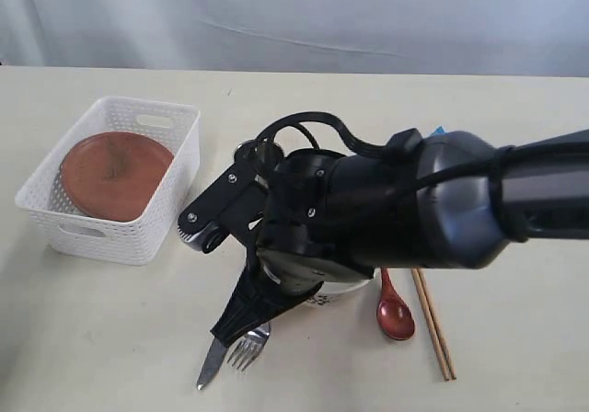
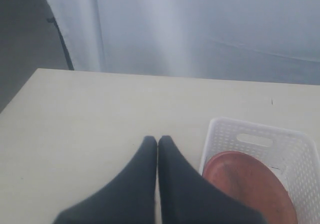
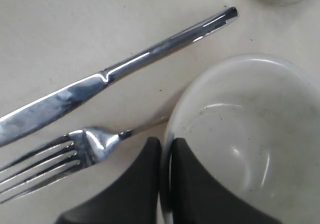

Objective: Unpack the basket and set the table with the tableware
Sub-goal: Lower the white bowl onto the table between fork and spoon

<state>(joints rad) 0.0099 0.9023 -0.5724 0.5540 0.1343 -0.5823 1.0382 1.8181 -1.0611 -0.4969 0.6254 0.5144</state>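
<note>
- The basket (image 1: 170, 196) is set upright toward the far left corner of the surface (image 1: 83, 338).
- Only the reddish-brown plate (image 1: 115, 173) is seen inside the basket. It lies flat on the floor and takes up most of it.
- The cream bowl (image 3: 240, 134) is seen upright near the middle of the surface, largely covered by the right arm (image 1: 442, 200) in the exterior view. Whether it rests on the surface or is raised off it cannot be told.
- The right fingers (image 3: 154, 153) are drawn narrow and clamped on the bowl's rim, one finger outside the wall and one inside.
- The knife (image 3: 100, 79) and fork (image 3: 95, 144) are laid side by side toward the near edge, just beside the bowl. The fork's handle is lost from sight at the bowl's rim.
- The dark red spoon (image 1: 395, 318) and the wooden chopsticks (image 1: 432, 325) are laid close together on the bowl's other side, also toward the near edge, with the spoon's scoop nearest that edge.
- The left fingers (image 2: 162, 151) are pressed together with nothing between them — held over the surface near the basket.
</note>
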